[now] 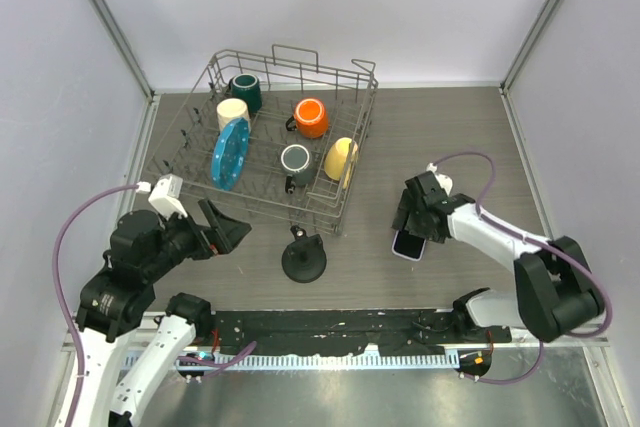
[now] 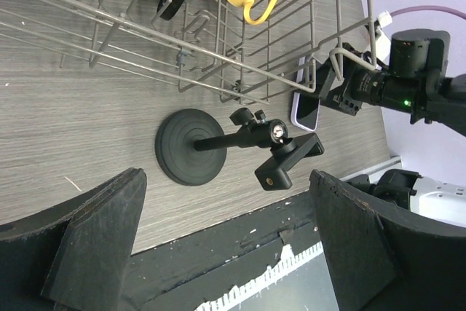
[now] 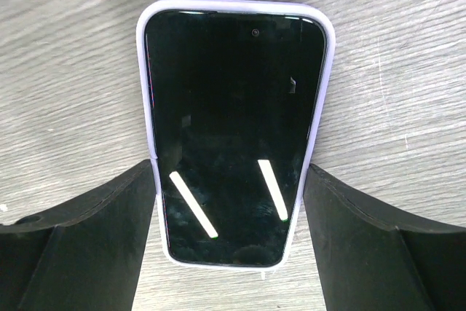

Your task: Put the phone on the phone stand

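While the lilac-rimmed, black-screened phone (image 3: 233,136) is held tilted just off the grey table (image 1: 450,137), well apart from the black disc-based phone stand (image 1: 303,259), nothing is placed; the right gripper (image 3: 229,172) grips it; the left gripper (image 1: 228,234) gapes empty.

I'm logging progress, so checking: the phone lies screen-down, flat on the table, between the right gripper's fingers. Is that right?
Not quite: the phone is screen-up; the right wrist view shows its glossy black glass facing the camera. Nor is it flat on the table: it is held just off it, between the right gripper's fingers.
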`<state>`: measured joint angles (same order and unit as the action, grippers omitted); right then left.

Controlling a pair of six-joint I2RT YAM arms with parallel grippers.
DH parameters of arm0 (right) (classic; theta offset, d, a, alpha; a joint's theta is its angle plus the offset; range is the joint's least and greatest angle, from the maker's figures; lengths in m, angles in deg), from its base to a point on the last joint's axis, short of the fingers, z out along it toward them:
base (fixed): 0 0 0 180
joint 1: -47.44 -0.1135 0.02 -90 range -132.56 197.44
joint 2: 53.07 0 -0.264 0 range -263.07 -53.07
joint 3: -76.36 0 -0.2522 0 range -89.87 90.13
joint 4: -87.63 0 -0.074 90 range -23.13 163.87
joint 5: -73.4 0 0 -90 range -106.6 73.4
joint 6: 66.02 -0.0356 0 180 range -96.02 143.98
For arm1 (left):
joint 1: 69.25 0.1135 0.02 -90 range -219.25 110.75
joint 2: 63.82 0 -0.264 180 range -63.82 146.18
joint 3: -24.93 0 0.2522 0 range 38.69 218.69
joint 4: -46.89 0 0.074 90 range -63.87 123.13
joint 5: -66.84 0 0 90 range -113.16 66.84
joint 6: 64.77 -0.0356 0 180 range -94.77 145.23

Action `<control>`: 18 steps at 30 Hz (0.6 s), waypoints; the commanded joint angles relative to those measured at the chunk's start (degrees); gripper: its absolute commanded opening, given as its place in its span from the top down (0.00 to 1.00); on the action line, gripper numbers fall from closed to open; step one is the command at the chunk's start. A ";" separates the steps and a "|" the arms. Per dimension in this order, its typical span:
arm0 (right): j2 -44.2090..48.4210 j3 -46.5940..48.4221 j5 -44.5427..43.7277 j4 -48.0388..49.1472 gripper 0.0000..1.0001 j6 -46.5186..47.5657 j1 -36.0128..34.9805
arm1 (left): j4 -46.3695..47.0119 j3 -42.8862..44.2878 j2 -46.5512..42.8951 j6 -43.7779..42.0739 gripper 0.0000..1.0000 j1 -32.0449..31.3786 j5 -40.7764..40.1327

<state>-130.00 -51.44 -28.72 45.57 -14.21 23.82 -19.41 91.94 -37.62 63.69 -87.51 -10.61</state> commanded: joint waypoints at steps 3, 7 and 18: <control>14.15 -4.15 -2.55 10.36 0.99 0.31 -0.20 | -1.43 4.04 -0.18 -0.75 0.01 -0.02 0.36; 23.38 -5.91 -5.19 13.17 0.99 1.71 -0.29 | -1.87 5.28 -0.18 -0.58 0.01 -0.11 0.63; 39.30 -6.19 2.79 21.61 0.99 7.96 -0.11 | 6.11 1.16 -1.76 6.54 0.01 -0.11 8.44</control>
<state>-93.43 -59.00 -30.80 57.88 -9.71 23.82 -19.65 94.89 -39.20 66.94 -87.51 -6.85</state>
